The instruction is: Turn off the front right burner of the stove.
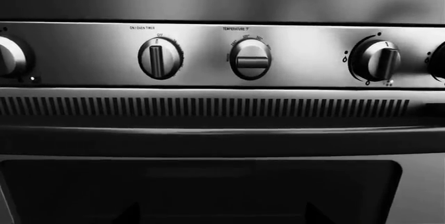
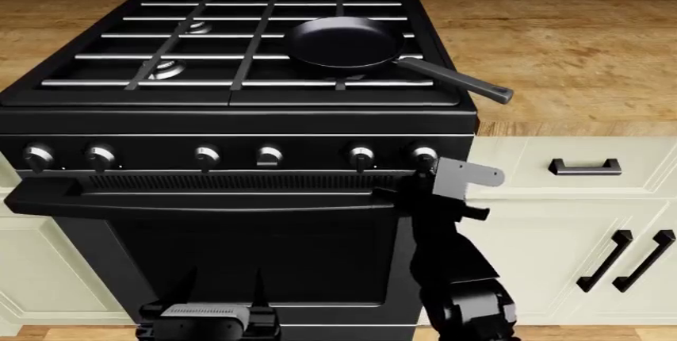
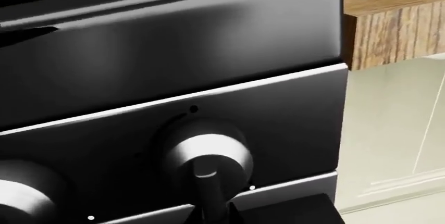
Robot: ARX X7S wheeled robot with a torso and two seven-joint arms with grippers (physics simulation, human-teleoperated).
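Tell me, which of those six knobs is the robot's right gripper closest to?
The rightmost knob: the right gripper sits just beneath it; the other five lie further left.

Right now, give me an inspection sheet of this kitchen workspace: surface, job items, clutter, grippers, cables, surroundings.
Surface: wooden countertop either side of the range.
Job's things: stove with six knobs; front right burner mostly hidden beneath the frying pan; flame cannot be told.
Clutter: only the pan.
Grippers: right gripper at the rightmost knob, fingers mostly hidden; left gripper low before the oven door, fingers apart.
Cables: nothing seen.
Surroundings: cream cabinets, black handles, wood-panelled wall.
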